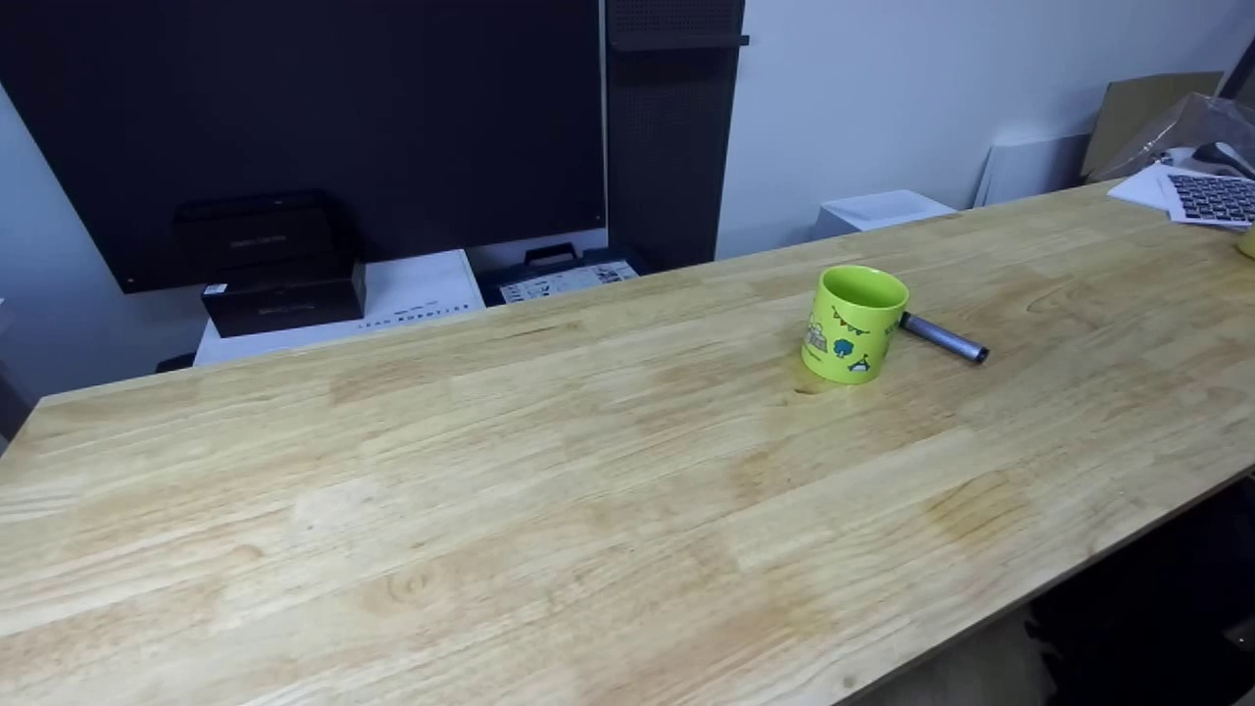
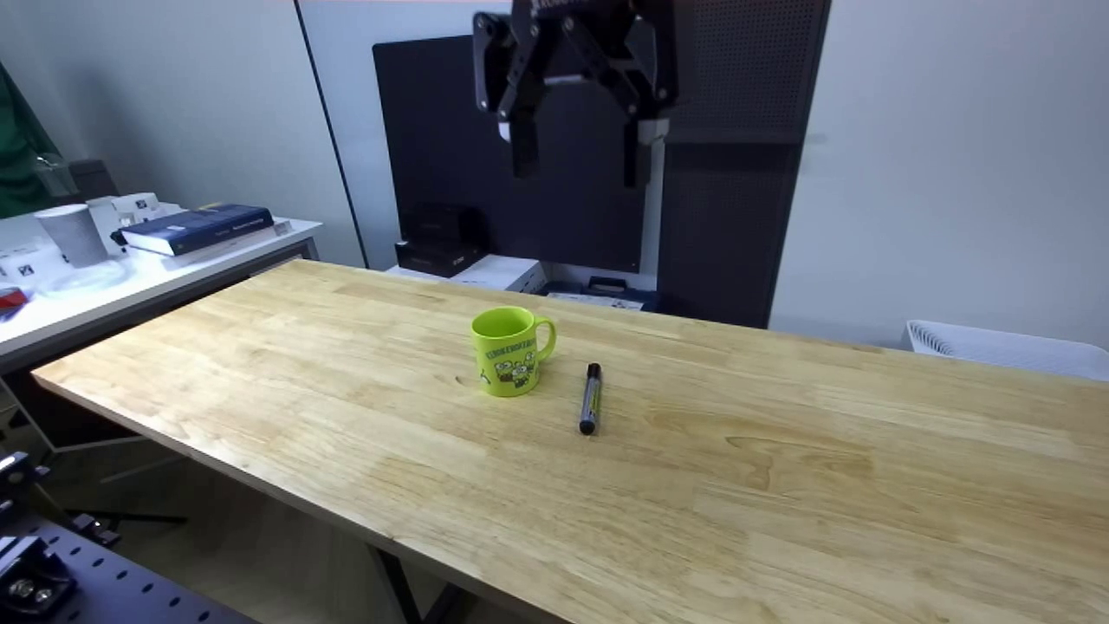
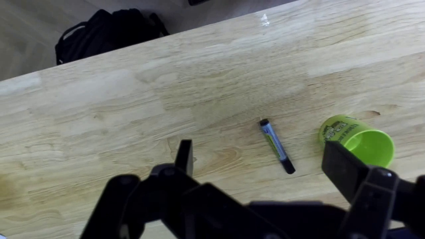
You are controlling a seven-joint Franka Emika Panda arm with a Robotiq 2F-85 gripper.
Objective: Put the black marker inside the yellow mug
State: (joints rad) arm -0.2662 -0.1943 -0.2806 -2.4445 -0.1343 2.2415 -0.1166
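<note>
The black marker (image 1: 943,338), with a grey labelled barrel and black ends, lies on the wooden table beside the yellow mug (image 1: 851,328). The mug stands upright, yellow-green with printed pictures. In an exterior view the marker (image 2: 591,400) lies apart from the mug (image 2: 507,354), on its handle side. My gripper (image 2: 579,165) is open and empty, high above the table. In the wrist view the marker (image 3: 275,144) shows between the open fingers of my gripper (image 3: 259,149), and the mug (image 3: 370,147) is partly hidden behind a finger.
The wooden table (image 1: 471,490) carries a keyboard (image 1: 1211,199) and papers at its far right end. A white side table (image 2: 173,269) with a book (image 2: 195,228) and a grey cup (image 2: 74,236) stands at the left. A dark bag (image 3: 106,35) lies on the floor beyond the table edge.
</note>
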